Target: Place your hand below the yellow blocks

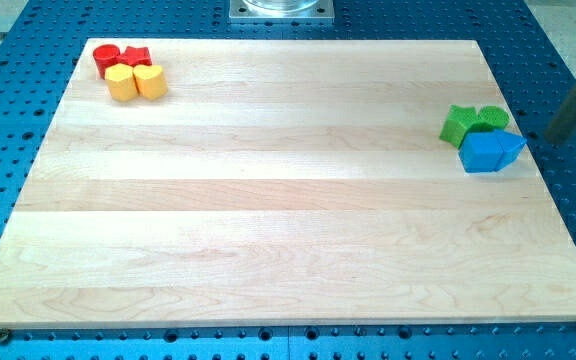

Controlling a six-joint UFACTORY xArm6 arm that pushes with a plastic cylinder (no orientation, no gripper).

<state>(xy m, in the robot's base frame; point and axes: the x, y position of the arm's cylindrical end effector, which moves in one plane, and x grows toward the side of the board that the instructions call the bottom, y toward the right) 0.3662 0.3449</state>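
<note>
Presently, the wooden board (268,230) lies on a blue perforated table (8,200). Two yellow blocks (135,82) sit at the board's top-left corner, touching two red blocks (120,56) above them. Green blocks (472,122) and blue blocks (491,150) cluster at the right edge. My tip (551,136), a bare rod without jaws, is just beyond that edge, near the blue blocks.

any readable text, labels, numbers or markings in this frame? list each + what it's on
None: no text, label, number or sign shows anywhere in the camera view.
Wooden board: plain grain only.
Red blocks, yellow blocks, green blocks, blue block: plain faces.
Blue perforated table: holes only.
Metal mount at the view's top: unmarked.
My tip: blurred, nothing legible.
</note>
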